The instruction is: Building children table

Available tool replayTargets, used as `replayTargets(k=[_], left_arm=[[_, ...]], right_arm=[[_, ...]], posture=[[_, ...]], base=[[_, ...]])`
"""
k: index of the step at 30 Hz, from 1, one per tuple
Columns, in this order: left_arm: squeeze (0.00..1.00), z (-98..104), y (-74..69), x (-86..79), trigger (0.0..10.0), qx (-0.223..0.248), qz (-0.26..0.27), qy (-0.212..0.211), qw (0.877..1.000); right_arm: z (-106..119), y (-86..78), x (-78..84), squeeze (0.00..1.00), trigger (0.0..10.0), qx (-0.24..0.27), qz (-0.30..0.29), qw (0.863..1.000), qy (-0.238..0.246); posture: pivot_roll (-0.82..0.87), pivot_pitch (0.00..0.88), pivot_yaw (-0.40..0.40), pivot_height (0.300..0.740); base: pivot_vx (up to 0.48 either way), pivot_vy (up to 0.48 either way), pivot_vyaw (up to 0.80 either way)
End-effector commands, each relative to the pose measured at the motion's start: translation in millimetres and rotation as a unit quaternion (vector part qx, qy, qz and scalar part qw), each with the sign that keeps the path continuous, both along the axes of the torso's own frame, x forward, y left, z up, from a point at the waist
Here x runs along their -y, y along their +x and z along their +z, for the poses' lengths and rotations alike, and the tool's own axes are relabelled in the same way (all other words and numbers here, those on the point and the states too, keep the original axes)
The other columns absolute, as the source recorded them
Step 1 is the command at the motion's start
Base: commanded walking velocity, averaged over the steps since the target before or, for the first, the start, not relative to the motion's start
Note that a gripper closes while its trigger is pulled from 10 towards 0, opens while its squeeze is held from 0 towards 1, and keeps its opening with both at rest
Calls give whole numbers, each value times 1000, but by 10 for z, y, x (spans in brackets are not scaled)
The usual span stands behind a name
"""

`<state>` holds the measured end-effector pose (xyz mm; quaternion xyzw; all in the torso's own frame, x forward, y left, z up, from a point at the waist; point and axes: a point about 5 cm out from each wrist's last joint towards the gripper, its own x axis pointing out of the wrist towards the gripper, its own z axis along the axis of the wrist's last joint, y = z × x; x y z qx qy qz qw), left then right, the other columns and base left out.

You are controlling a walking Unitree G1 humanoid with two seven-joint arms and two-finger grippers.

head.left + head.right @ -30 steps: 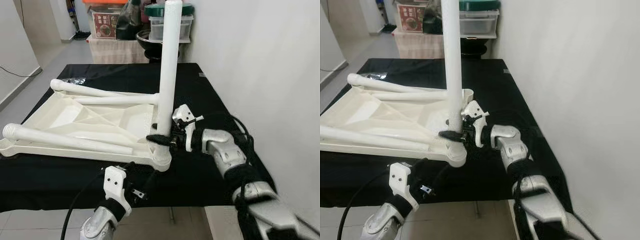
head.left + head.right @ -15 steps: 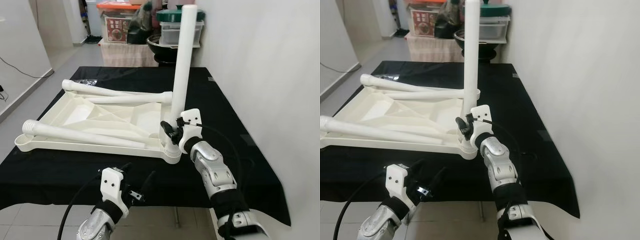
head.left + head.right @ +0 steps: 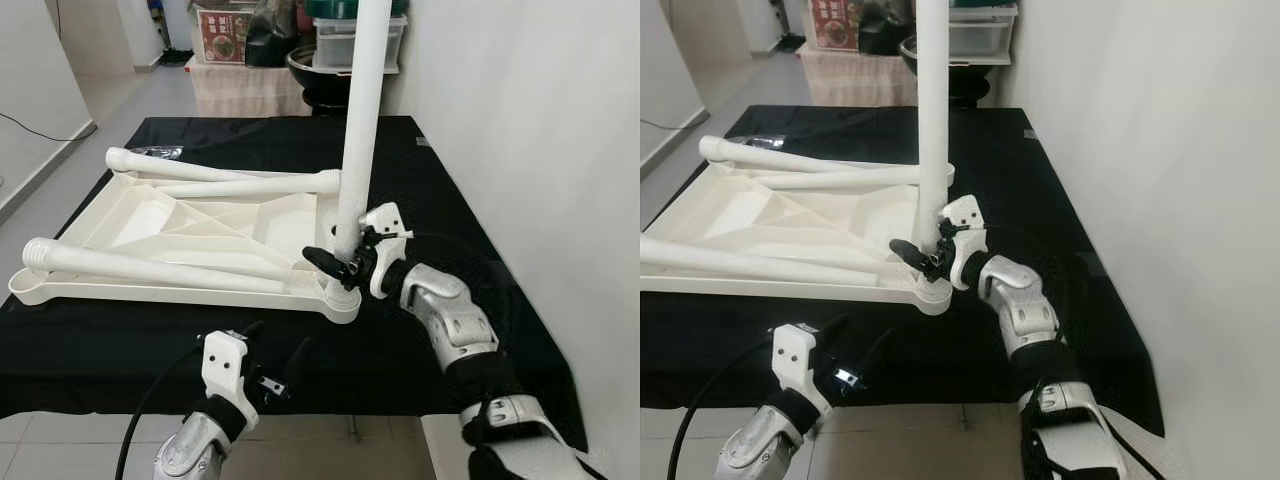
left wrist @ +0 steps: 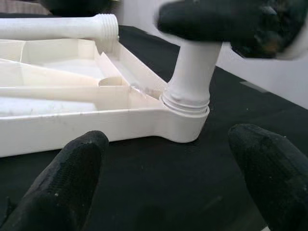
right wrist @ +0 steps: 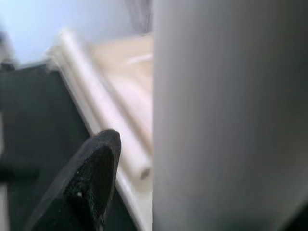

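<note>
Right gripper (image 3: pixel 338 262) open round upright leg (image 3: pixel 358 130), smooth white plastic tube, at near right corner of upturned ribbed tabletop (image 3: pixel 180 225) on black-clothed bench (image 3: pixel 100 350). Left gripper (image 3: pixel 272 355) spread wide, low by near edge. No legible writing.

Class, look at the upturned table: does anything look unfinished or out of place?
Yes. Only one leg stands upright, with the right gripper open round it low down; the other legs lie loose across the tabletop.

Lighting is even, bright and diffuse, with soft shadows. Head views are sharp. The right wrist view is defocused; the upright table leg (image 5: pixel 226 115) appears blurred.
</note>
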<state>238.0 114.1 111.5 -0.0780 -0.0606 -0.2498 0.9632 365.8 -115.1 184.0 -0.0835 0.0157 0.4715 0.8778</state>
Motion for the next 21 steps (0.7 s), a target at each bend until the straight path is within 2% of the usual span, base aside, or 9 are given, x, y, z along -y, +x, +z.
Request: replayTargets(k=[1,4,9,10,12,13,19,21], left_arm=[[0,-49,-17,-6,10000,-9,1,10,1000],[0,-28,-20,12,10000,3,-4,20,1000],[0,-8,-32,25,10000,13,-7,29,999],[0,-3,-37,24,10000,16,-6,32,999],[0,-1,-39,25,10000,17,-6,34,999],[0,2,-42,29,10000,19,-7,37,999],[0,2,-46,29,10000,19,-8,37,999],[0,0,-48,26,10000,19,-9,36,999]], right_arm=[[-90,-42,-61,0,10000,-12,36,999,-14],[-105,22,32,0,10000,-27,46,997,-52],[-81,86,78,0,10000,-31,36,997,-62],[-88,94,77,0,8549,-36,36,997,-59],[-95,93,76,0,8549,-38,36,997,-58],[-111,94,81,0,0,-41,37,997,-58],[-161,96,121,0,0,-50,29,997,-46],[-191,98,188,0,0,-53,6,998,-22]], posture=[[80,58,-48,740],[91,52,-49,740],[95,52,-50,740],[95,52,-48,740],[95,52,-48,740],[95,52,-47,740],[83,54,-39,740],[72,56,-31,740]], base=[[0,0,0],[0,0,0],[0,0,0],[0,0,0],[0,0,0],[0,0,0],[0,0,0],[0,0,0]])
